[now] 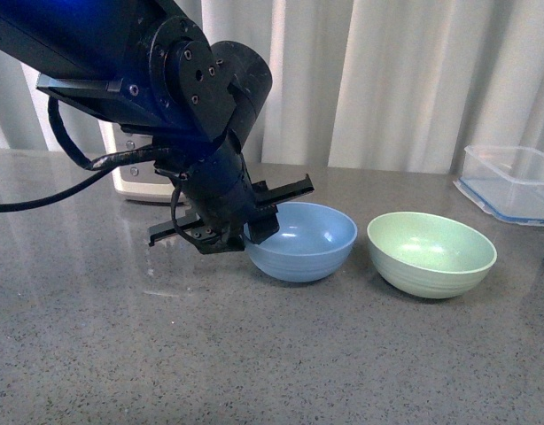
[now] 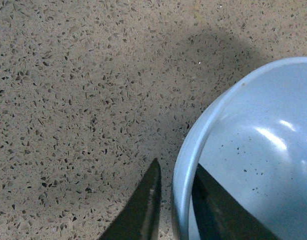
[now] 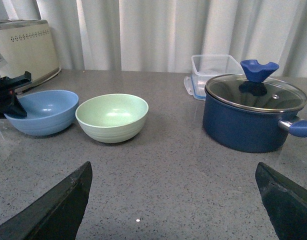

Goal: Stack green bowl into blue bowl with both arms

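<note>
The blue bowl (image 1: 306, 241) stands on the grey counter, with the green bowl (image 1: 431, 252) close beside it on its right, upright and apart. My left gripper (image 1: 257, 232) is shut on the blue bowl's left rim. In the left wrist view one finger is outside the rim and one inside the blue bowl (image 2: 253, 160), with my left gripper (image 2: 174, 172) pinching the wall. My right gripper (image 3: 176, 172) is open and empty, low over the counter, facing the green bowl (image 3: 112, 116) and the blue bowl (image 3: 43, 111) from some way off. The right arm is out of the front view.
A dark blue pot with a glass lid (image 3: 251, 112) stands to the right of the green bowl. A clear blue-rimmed container (image 1: 511, 183) sits at the back right. A cream toaster (image 3: 24, 47) stands behind the left arm. White curtains hang behind the counter.
</note>
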